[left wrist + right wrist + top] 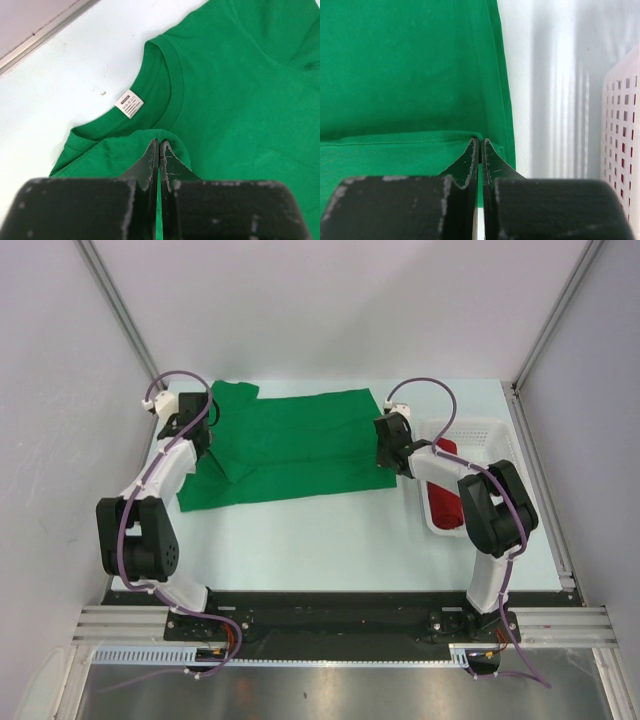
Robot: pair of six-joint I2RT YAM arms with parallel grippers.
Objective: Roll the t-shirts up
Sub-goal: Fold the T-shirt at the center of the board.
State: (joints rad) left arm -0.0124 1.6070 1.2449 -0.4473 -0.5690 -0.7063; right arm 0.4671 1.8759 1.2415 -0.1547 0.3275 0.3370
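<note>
The left end effector is pressed together on a raised fold of the plain bright green cloth t-shirt, just beside its collar. In the left wrist view its jaws meet with a thin ridge of green cloth caught between them, and the small white neck label lies face up just beyond. That shirt is spread sideways across the far half of the pale blue worktop, with the collar towards the left edge and the hem towards the right. One sleeve points at the far left corner.

The right end effector is likewise closed, pinching the hem end of the green t-shirt. The right wrist view shows a lifted flap of cloth held between its tips. Near the right edge stands the white plastic mesh basket, with the compact red cloth roll lying in it, partly hidden by the right arm.

By my reckoning, the red shirt is done and stowed. The green one is flat or partly folded lengthwise, with no roll begun. It looks held at both ends for a fold, so narrowing, rolling and probably placing it in the basket remain.
</note>
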